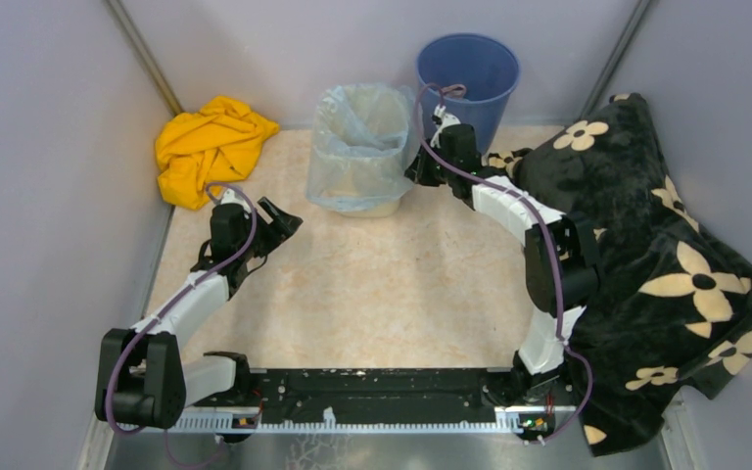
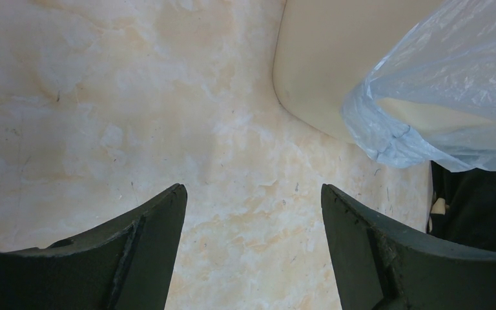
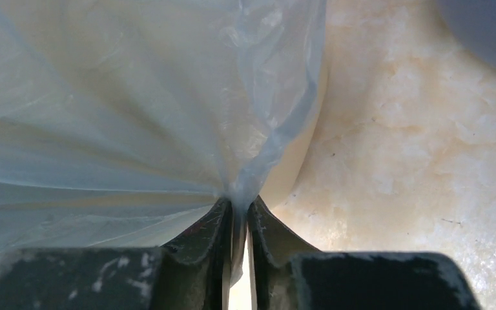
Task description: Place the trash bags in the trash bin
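the trash bin [image 1: 380,204] stands toward the far side of the surface [image 1: 382,294], and everything else is placed from it. the trash bag [image 1: 362,137], pale blue and see-through, is draped over the bin's rim and down its walls. it is open at the top, and only the bin's cream foot shows below the plastic.

the right arm [image 1: 509,206] reaches to the bin's right side. the right jaws are closed to a narrow slit on a pinch of the bag there. in the right wrist view the film gathers into pleats that run down between the two fingers, with a strip of the bin's cream wall just behind the pinch and marbled surface to the right of the bin.

the left arm [image 1: 191,294] ends in front of the bin and to its left, well apart from it. the left jaws stand wide and hold nothing. in the left wrist view bare surface lies between them, the bin's rounded lower corner is ahead, and the bag's crinkled hem hangs over that corner.

a round blue bucket [image 1: 470,73] sits just behind the bin on its right. a crumpled yellow cloth [image 1: 211,147] lies to the bin's left. a black blanket [image 1: 666,264] with cream flowers is heaped well to the bin's right, beyond the right arm.
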`<state>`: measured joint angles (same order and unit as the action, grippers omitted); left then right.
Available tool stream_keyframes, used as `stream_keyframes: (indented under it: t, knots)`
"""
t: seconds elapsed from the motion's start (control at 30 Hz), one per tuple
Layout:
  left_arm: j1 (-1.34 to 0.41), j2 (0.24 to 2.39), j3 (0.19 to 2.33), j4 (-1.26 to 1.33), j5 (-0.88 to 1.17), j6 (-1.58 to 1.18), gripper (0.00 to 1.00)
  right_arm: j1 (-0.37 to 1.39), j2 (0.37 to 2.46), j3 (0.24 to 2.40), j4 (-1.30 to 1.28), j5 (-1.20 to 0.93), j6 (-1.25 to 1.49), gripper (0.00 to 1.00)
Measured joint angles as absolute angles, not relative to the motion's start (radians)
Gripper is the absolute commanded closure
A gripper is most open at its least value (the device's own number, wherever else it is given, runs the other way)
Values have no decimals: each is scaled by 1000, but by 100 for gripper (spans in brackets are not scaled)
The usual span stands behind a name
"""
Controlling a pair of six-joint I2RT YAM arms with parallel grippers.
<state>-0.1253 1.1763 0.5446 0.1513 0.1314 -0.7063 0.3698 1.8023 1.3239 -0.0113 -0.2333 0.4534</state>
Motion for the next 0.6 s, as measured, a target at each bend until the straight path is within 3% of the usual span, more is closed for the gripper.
stream_keyframes:
  t: [0.03, 0.2, 0.4, 0.47, 0.6]
  knots:
    - [-125, 1176, 545, 152, 132, -706, 18, 369, 1802, 1328, -28, -232, 445, 66]
    - [-125, 1178, 545, 157, 131, -706, 18, 368, 1800, 1372, -164, -198, 401, 48]
    - [-125, 1190, 545, 162, 132, -707, 18, 368, 1689, 1386, -347, -58, 350, 40]
    - [-125, 1197, 545, 165, 132, -707, 18, 367, 1634, 1406, -384, -19, 338, 26]
    - [-125, 1198, 548, 164, 131, -706, 18, 366, 1537, 1477, -416, 5, 307, 25]
